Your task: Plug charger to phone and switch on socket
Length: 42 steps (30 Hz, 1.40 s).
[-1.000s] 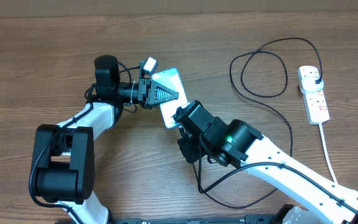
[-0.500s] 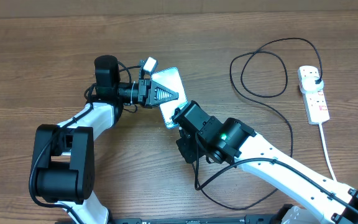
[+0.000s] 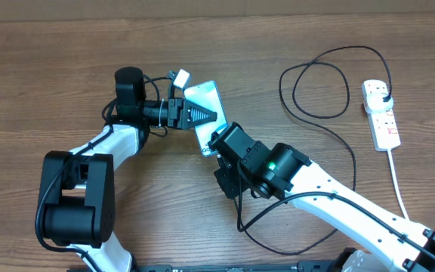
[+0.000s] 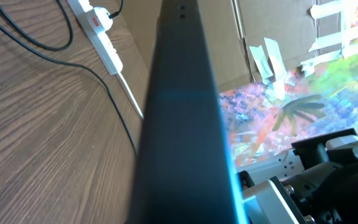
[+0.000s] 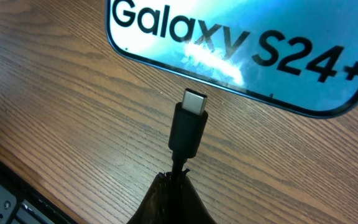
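Note:
The phone [image 3: 206,95], its screen glowing light blue, is held flat off the table in my left gripper [image 3: 201,115], which is shut on it. In the left wrist view only the phone's dark edge [image 4: 179,124] shows. In the right wrist view the screen [image 5: 229,43] reads "Galaxy S24+". My right gripper [image 5: 178,186] is shut on the charger just behind its small plug tip [image 5: 189,121], which points at the phone's bottom edge with a small gap. The charger cable [image 3: 357,47] loops right to the white socket [image 3: 381,115], where its black plug sits.
The socket's white cord [image 3: 399,185] runs toward the front right edge. The charger cable also curls on the table under my right arm [image 3: 278,245]. The socket shows in the left wrist view [image 4: 98,28], with a cardboard wall behind it.
My right arm has shifted a little toward the phone. My left wrist has turned slightly with the phone in it.

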{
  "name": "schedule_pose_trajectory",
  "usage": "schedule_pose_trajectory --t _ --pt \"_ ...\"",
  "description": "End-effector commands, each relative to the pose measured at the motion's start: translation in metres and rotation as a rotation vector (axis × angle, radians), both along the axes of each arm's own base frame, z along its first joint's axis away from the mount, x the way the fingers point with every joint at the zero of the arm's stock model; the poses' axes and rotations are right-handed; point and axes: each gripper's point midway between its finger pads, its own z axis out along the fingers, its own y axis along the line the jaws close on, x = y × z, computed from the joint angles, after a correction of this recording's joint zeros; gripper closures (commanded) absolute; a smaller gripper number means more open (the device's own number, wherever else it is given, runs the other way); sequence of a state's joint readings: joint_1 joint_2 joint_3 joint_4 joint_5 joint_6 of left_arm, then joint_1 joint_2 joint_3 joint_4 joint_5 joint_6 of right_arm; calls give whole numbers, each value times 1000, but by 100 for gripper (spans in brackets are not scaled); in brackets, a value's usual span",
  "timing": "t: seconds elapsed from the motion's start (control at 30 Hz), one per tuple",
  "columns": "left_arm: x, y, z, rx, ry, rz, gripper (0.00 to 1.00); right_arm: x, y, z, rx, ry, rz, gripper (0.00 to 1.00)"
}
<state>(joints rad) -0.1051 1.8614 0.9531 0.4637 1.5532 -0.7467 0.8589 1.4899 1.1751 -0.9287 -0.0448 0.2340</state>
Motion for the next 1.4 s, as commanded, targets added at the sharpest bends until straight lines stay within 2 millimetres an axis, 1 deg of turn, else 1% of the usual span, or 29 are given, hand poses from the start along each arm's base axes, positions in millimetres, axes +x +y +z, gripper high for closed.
schedule_pose_trajectory --t 0.0,0.57,0.8,0.93,1.27,1.37 --pt "-1 -2 8 -21 -79 -34 96 5 3 8 12 -24 7 96" --pt "-1 -2 8 -22 -82 -34 96 6 -1 8 -19 -53 59 96" --pt "-2 -2 7 -20 -72 -34 96 7 -1 8 -20 -56 61 96" --pt "-3 -2 5 -20 -61 -34 96 10 -3 8 -35 -73 52 96" --pt "-3 -2 4 -20 -62 -34 96 11 -2 8 -29 -77 51 96" --pt "-3 -2 4 -15 -21 -34 96 11 -2 8 -29 -77 51 96"
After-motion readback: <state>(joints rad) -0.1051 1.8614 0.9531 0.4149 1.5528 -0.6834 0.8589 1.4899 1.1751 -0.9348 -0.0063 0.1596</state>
